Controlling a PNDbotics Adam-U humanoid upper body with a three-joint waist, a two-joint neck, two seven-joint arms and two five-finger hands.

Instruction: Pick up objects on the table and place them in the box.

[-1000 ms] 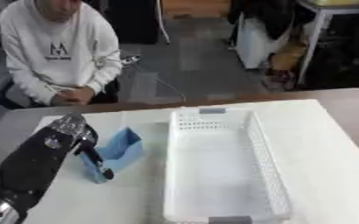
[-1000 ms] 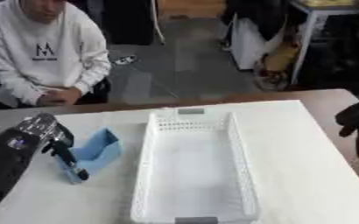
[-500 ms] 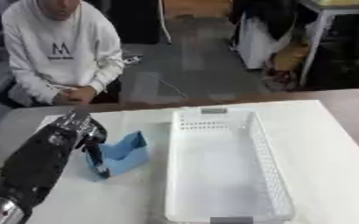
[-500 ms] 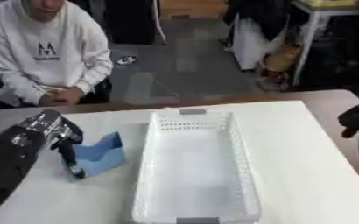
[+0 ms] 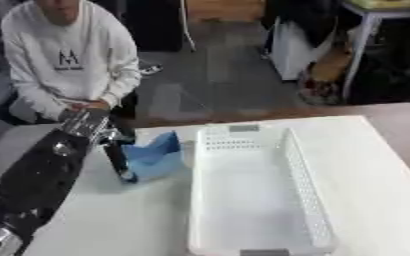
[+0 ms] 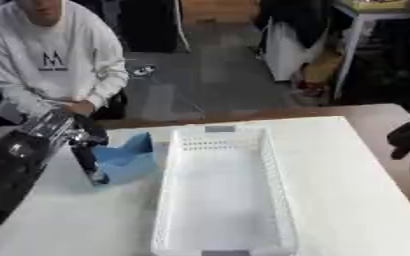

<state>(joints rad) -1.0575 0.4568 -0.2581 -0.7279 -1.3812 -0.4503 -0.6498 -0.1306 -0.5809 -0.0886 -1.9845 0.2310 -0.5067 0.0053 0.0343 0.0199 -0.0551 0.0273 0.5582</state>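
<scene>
White cloth covers the surface (image 5: 121, 220), with a brown wooden edge showing at its far right corner. Beyond it lies a grey floor, cluttered at the back right with a white cabinet (image 5: 292, 42), a table leg and some dark and orange things too blurred to name. A person in a white sweatshirt (image 5: 64, 60) sits at the far left edge, hands together close to the surface, touching none of the task's things.

Down the middle of the surface stands the box (image 5: 318, 200), a long white plastic basket with perforated walls and grey patches at both short ends. Nothing shows inside it.

Just left of the box's far corner is a blue object (image 5: 156, 155), folded or wedge-shaped, with one flap standing up. It is very near the box wall; whether it touches cannot be told.

The left robot hand (image 5: 112, 145) comes in along a black arm from the lower left. Its dark fingers (image 5: 119, 162) point down against the left side of the blue object, curled around its near edge, so the robot hand appears to hold it, pinched at that side. The object's lower corner is clear of the cloth. The box wall stands directly between the object and the box's interior.

The right robot hand (image 6: 408, 140) shows only in the right eye view, at the right edge, dark, fingers curled, holding nothing, well apart from the box.
</scene>
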